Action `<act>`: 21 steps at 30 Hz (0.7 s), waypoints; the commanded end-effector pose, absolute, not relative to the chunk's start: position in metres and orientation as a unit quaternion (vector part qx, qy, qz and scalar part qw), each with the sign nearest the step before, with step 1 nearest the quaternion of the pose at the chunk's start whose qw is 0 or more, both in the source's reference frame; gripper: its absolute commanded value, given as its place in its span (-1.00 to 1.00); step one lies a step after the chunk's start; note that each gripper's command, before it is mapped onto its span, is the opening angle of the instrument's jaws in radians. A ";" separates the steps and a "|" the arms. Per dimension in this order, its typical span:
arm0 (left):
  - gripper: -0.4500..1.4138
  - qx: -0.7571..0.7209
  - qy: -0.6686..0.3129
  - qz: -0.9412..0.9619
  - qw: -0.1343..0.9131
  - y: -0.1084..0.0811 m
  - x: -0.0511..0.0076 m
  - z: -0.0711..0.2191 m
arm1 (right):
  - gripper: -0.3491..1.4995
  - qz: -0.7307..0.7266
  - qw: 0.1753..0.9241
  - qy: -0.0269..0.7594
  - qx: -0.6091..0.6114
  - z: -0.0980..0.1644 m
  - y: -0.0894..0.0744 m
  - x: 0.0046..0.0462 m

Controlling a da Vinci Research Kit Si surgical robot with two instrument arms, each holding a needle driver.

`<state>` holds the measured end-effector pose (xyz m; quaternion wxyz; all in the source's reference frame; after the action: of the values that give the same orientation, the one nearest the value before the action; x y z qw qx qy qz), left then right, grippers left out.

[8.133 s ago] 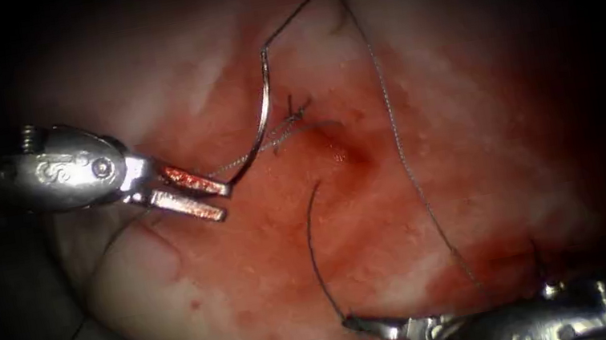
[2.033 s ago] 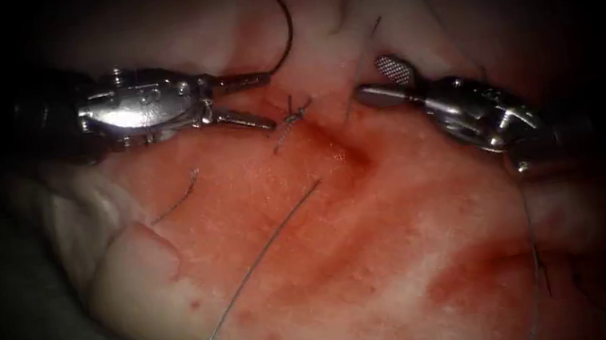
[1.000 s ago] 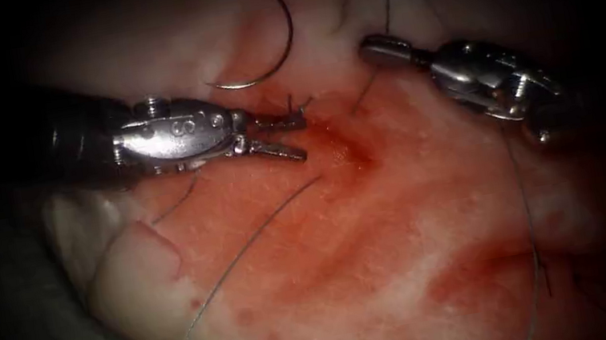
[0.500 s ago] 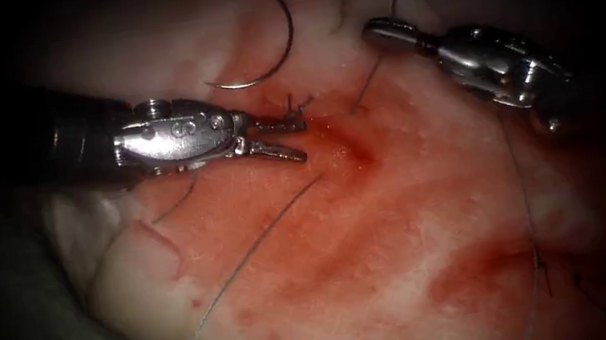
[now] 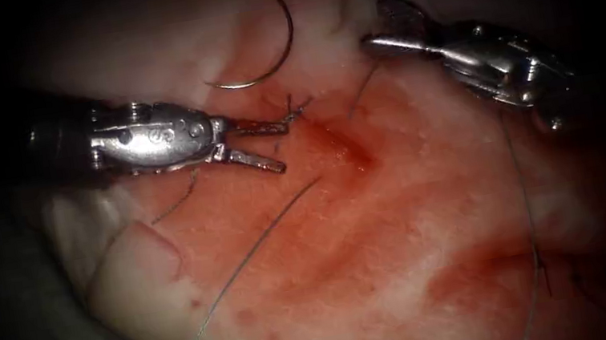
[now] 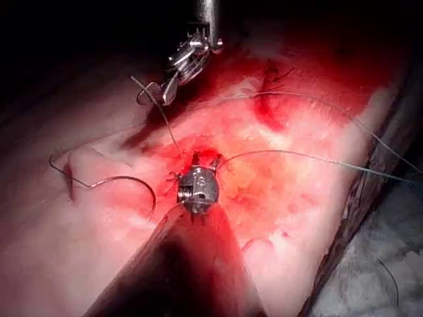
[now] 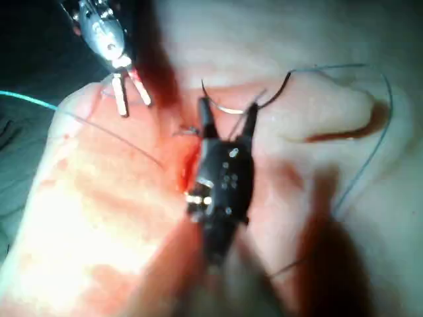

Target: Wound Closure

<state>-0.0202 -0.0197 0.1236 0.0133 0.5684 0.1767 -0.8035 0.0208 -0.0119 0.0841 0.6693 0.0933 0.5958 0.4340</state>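
Observation:
The tissue (image 5: 380, 247) carries a short red cut (image 5: 344, 147) with a tied knot (image 5: 295, 112) at its upper end. The curved needle (image 5: 256, 81) lies loose on the tissue above the knot, left of the cut, held by neither tool; it also appears in the left wrist view (image 6: 125, 178). My left tool (image 5: 285, 146) (image 6: 205, 159) is open, its upper jaw tip touching the knot, nothing gripped. My right tool (image 5: 375, 23) (image 7: 228, 115) hovers right of the cut, open and empty. A short thread tail (image 5: 362, 91) runs from below it towards the cut.
A long thread (image 5: 250, 243) crosses the tissue from the cut's lower end to the lower left edge. Another strand (image 5: 522, 192) hangs down at the right. Red fluid stains the tissue around the cut. Grey cloth (image 5: 18, 320) lies beyond the tissue's left edge.
Eight seconds ago the left tool held the needle; it now lies free. In the last half second the left tool drew back leftward and the right tool's jaws opened.

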 end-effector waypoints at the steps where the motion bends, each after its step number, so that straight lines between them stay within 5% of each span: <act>1: -0.01 0.574 0.188 -0.796 0.021 -0.020 -0.0207 0.124 | 0.94 0.436 0.668 0.595 0.098 0.084 -0.012 0.0210; 10: -0.01 0.603 0.149 -0.757 0.205 -0.025 -0.0174 0.121 | 0.91 0.411 0.669 0.607 0.120 0.080 -0.016 0.0186; 18: 0.07 0.625 0.099 -0.738 0.236 -0.027 -0.0134 0.118 | 0.91 0.401 0.672 0.612 0.118 0.081 -0.018 0.0192; 21: 0.25 0.631 0.086 -0.732 0.241 -0.028 -0.0136 0.116 | 0.91 0.394 0.675 0.614 0.114 0.081 -0.019 0.0192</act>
<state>-0.0134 -0.0275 0.1152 0.2404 0.6327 0.0833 -0.7314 0.0187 -0.0181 0.0808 0.6740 0.1142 0.6141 0.3944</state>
